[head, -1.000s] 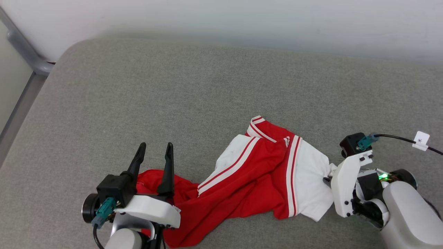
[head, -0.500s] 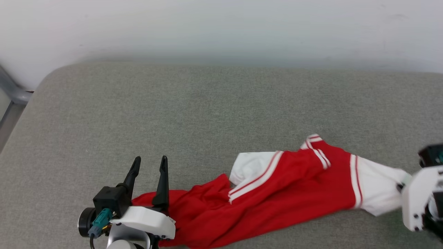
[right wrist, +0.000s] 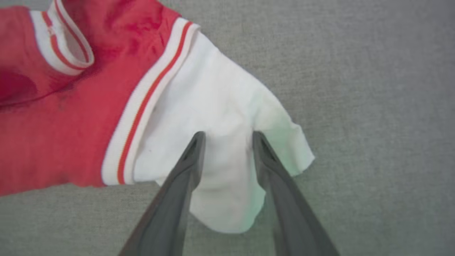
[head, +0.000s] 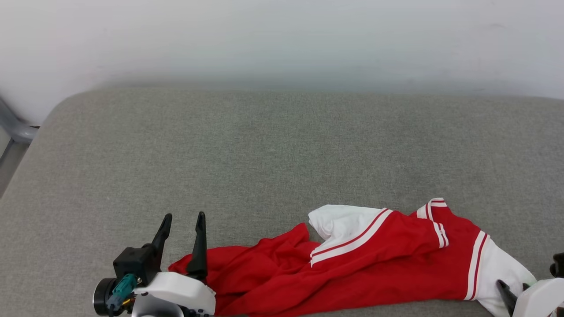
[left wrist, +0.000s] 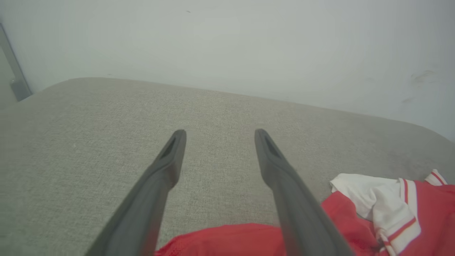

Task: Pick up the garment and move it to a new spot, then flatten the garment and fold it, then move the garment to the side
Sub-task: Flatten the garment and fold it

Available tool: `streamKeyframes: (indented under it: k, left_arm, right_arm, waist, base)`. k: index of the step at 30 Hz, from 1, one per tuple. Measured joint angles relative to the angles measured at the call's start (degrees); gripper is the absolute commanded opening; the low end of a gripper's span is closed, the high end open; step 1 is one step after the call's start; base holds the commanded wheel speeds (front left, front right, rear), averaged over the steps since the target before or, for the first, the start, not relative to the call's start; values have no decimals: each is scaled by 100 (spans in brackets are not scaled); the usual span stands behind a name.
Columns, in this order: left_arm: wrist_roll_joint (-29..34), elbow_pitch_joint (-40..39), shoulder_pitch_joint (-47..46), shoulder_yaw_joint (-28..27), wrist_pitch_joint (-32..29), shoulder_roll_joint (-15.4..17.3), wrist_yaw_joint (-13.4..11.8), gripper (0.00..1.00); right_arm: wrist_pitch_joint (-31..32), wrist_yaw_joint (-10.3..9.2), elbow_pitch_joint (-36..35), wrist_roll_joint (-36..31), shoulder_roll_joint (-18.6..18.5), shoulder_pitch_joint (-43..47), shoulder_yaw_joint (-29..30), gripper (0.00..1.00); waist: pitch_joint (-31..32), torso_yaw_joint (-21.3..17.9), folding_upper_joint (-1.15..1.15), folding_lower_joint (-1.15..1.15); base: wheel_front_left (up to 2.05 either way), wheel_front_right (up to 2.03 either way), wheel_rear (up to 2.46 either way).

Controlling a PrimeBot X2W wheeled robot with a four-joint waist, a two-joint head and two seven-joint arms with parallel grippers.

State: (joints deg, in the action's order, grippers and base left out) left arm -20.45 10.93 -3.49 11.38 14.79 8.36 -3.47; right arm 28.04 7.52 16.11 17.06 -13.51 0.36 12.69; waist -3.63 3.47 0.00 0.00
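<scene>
Red garment [right wrist: 53,117] lies with its sleeve beneath the spread-apart right end effector [right wrist: 228,136].

Plain indoor room, grey fabric cushion [head: 264,145] against bare white wall [head: 282,39], metal rail [head: 13,127]

Grey cushion [head: 264,145] against white wall [head: 282,39].

We note the garment [head: 374,264] lying rumpled along the grey cushion [head: 264,154], its red end beside the spread-fingered left gripper [head: 184,216].
</scene>
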Motion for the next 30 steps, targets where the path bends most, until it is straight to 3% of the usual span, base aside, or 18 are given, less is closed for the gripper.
streamKeyframes:
  k: [8, 14, 24, 27, 28, 30]
  left_arm:
    - [-91, 25, 189, -48, -71, 82, -33, 100]
    - [-152, -30, 310, -100, -242, 191, -98, 100]
    - [-216, -130, -199, 247, -1160, 259, 100, 100]
    - [-249, -8, -661, 465, -1663, 244, 257, 100]
    - [-298, 183, -1212, 669, -2231, 165, 386, 100]
    - [-346, 382, -1577, 803, -2647, 82, 456, 100]
  right_arm:
    - [-1603, -1, -289, -339, 368, 210, 209, 100]
    - [-2483, -1, -726, -575, 631, 332, -103, 100]
    - [-2799, -1, -1652, -715, 924, 523, -844, 100]
    - [-2746, -1, -1856, -694, 972, 549, -990, 100]
    - [-2705, -1, -2019, -675, 988, 488, -1073, 100]
    - [-2683, -1, -2073, -661, 993, 412, -1099, 100]
  waist:
    - [218, -32, 0, 0]
    - [377, -126, 0, 0]
    - [372, -354, 0, 0]
    - [252, -413, 0, 0]
    - [77, -489, 0, 0]
    - [-62, -547, 0, 0]
  base:
    - [0, 0, 0]
    - [0, 0, 0]
    - [0, 0, 0]
    - [0, 0, 0]
    - [0, 0, 0]
    - [0, 0, 0]
